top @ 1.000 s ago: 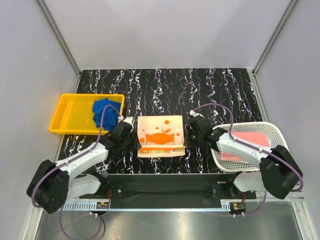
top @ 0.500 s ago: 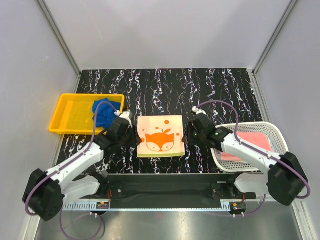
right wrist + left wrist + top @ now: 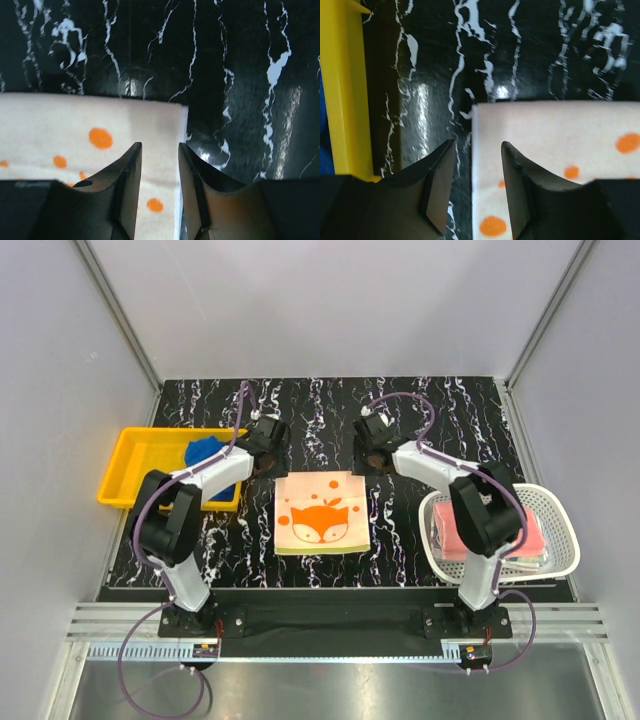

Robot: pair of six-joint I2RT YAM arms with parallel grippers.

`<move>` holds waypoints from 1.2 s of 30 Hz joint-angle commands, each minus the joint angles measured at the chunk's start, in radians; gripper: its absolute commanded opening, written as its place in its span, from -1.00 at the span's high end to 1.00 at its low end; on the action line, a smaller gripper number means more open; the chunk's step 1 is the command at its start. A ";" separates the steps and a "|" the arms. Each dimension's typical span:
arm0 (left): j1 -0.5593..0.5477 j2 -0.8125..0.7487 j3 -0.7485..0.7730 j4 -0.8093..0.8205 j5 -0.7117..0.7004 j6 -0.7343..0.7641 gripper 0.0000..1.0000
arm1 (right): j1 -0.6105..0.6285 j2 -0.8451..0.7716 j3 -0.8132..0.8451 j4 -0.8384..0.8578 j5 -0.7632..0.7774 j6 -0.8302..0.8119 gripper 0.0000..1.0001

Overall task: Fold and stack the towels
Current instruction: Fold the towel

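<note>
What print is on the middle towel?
Orange fox face and dots on the cream square cloth towel; clearest from top external.

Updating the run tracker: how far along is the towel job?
Done: possibly the pink towel, lying flat in the basket. In hand: the fox towel, flat on the table; left gripper and right gripper hang open over its far corners, gripping nothing. Left: folding it, then the blue towel bunched in the tray, and stacking.

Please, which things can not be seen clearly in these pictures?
Top view: the left arm covers part of the blue towel in the yellow tray.
Top view: the right arm hides part of the pink towel in the basket.
Wrist views: only corners of the fox towel; frame edges cut it.
</note>
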 commanded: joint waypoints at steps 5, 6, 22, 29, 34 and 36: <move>0.057 0.120 0.093 -0.019 -0.029 0.073 0.07 | -0.031 0.135 0.134 -0.030 0.012 -0.060 0.16; 0.061 0.132 0.109 -0.024 -0.024 0.073 0.07 | -0.034 0.158 0.146 -0.034 0.011 -0.064 0.15; 0.080 0.042 0.075 0.042 0.099 0.043 0.03 | -0.083 0.160 0.076 0.079 -0.041 -0.087 0.15; 0.080 0.059 0.093 0.034 0.105 0.040 -0.01 | -0.089 0.156 0.070 0.101 -0.067 -0.089 0.15; 0.081 0.088 0.090 0.080 0.160 0.043 -0.02 | -0.095 0.161 0.066 0.113 -0.086 -0.090 0.17; 0.083 0.128 0.109 0.085 0.177 0.045 -0.02 | -0.095 0.161 0.066 0.113 -0.090 -0.093 0.17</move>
